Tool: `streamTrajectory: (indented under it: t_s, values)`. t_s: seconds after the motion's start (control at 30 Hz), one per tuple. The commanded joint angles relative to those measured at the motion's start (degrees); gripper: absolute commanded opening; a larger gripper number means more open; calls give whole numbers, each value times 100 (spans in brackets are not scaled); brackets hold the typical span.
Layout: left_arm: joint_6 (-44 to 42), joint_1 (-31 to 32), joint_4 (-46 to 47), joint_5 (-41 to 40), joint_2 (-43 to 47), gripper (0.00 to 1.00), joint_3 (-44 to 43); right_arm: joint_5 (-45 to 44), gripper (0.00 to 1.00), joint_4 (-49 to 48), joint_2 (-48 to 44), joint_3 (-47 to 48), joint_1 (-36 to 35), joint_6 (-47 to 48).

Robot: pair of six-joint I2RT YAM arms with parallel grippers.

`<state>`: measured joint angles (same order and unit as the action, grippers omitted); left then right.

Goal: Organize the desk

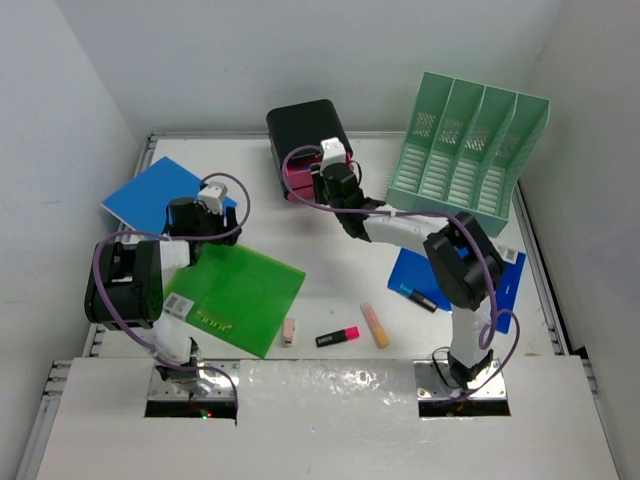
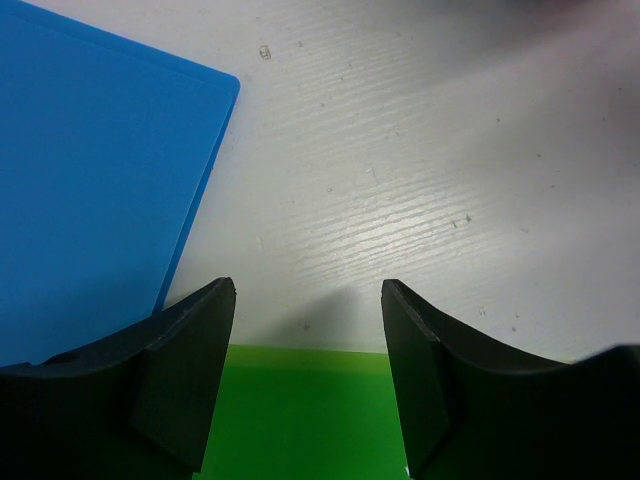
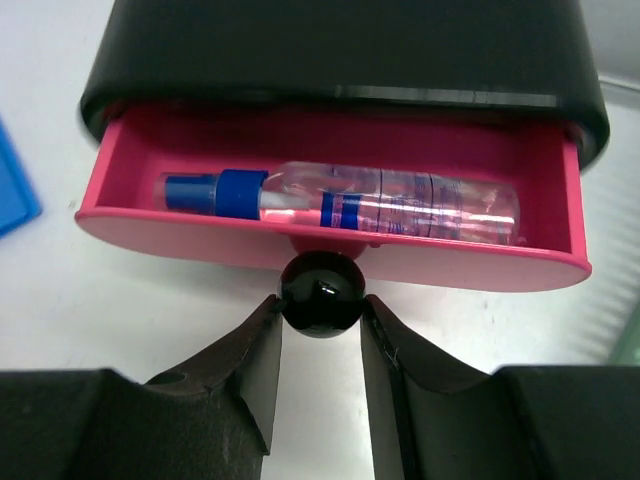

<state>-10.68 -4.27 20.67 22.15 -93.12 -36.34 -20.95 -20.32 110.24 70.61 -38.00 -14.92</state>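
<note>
**Right arm is pinching the drawer knob while the left is waiting open**

From above, the desk (image 1: 345,265) is filling the frame, white and railed, with things lying scattered across it. The right gripper (image 1: 318,185) is reaching to the pink drawer (image 1: 297,180) of the black drawer box (image 1: 305,130) at the far middle, near the green file rack (image 1: 470,150). The left gripper (image 1: 222,230) is hovering on the left, between the blue folder (image 1: 150,195) and the green folder (image 1: 240,295).

At the left wrist, the fingers (image 2: 185,370) are standing apart with nothing between them. They are hanging over bare desk, with the blue folder off to one side and the green folder's edge beneath.

At the right wrist, the fingers (image 3: 250,370) are closing on the black knob (image 3: 320,290) from both sides. The drawer is standing open, and a spray bottle (image 3: 345,200) is lying lengthwise inside it.

With the bottle already in, the step is probably pushing the drawer shut. Doing it well means:
- pushing straight along the drawer's run
- keeping the knob centred between the pads
- going slowly, since the box may be sliding on the smooth top
- letting go only once the drawer front is meeting the box
</note>
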Motion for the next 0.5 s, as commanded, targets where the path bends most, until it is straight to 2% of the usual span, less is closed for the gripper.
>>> streamTrajectory:
  t_s: [0.0, 0.37, 0.43, 0.47]
  values:
    - [-84, -56, 131, 88, 136, 59, -172, -67, 35, -377, 357, 629, 117, 76]
    - [-119, -56, 175, 175, 180, 59, -128, -15, 35, -781, 833, 1192, 152, 15]
    - [-128, -56, 157, 193, 189, 59, -111, 64, 37, -737, 824, 1053, 161, -72]
    - [-136, -56, 166, 263, 189, 59, -102, 100, 43, -885, 781, 921, 161, -108]
